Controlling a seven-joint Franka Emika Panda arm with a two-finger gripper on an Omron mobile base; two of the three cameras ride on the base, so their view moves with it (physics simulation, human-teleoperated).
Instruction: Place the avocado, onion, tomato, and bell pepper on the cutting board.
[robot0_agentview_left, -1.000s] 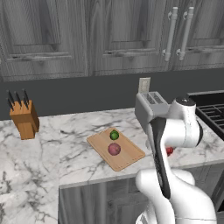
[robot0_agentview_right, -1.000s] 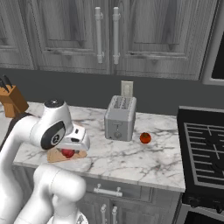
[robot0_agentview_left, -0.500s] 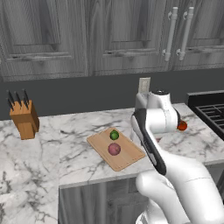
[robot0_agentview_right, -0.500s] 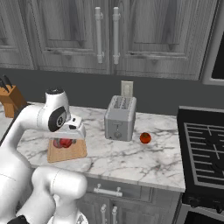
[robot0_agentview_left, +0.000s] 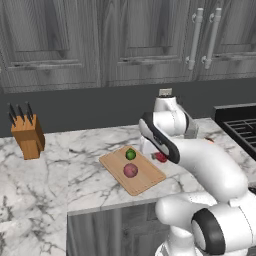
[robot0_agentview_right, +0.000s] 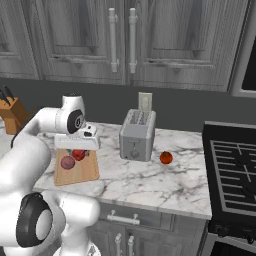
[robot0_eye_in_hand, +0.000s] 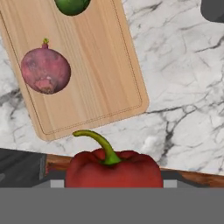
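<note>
The pincer (robot0_agentview_right: 78, 150) grips a glossy red bell pepper with a curved green stem (robot0_eye_in_hand: 113, 168), carried just above the flat light-tan wooden cutting board (robot0_eye_in_hand: 98, 74). On that board lie the purple onion (robot0_eye_in_hand: 45, 70) and the dark-green avocado (robot0_eye_in_hand: 72, 5). Next: lower onto bare wood, release.

Onion (robot0_agentview_left: 130, 170) and avocado (robot0_agentview_left: 130, 154) lie on the cutting board (robot0_agentview_left: 145, 182); tomato (robot0_agentview_right: 166, 158) right of the toaster (robot0_agentview_right: 137, 135).

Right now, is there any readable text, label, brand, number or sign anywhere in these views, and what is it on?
None: no readable text in any view.
The toaster, knife block, cutting board, stove and cabinet doors carry no lettering.
The wall outlet shows no markings at this size.
</note>
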